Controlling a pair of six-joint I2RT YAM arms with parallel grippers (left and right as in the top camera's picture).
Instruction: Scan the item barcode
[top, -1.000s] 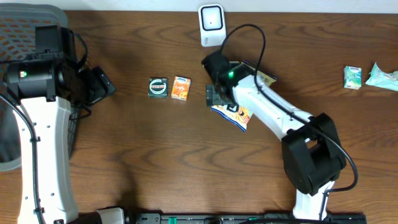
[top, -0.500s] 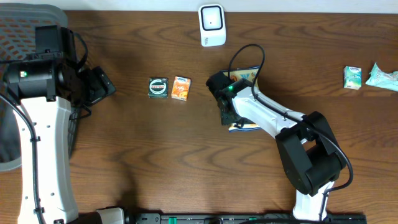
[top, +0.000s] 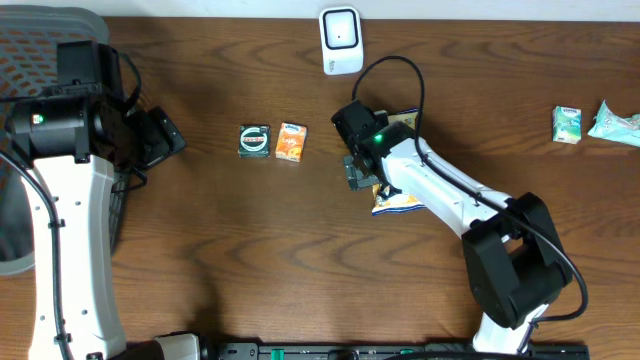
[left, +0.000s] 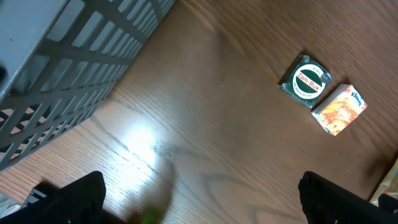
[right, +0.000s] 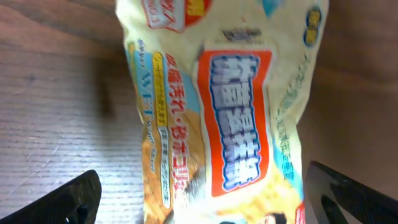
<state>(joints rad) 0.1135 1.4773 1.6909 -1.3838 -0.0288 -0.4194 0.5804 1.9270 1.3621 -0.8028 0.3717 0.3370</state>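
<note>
Yellow snack packet (right: 230, 106), orange label, lying flat; white scanner (top: 340, 40) nearby.

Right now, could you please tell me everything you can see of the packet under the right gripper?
The packet is a soft, glossy pouch, cream and yellow, with an orange-red panel of blue characters and smaller print down one side. Slightly crinkled, it lies on the table below the right gripper, whose fingers stand wide apart on either side of it.

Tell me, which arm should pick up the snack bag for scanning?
Right: the right gripper hangs open over the snack bag; the left gripper sits far away beside the grey basket.
</note>
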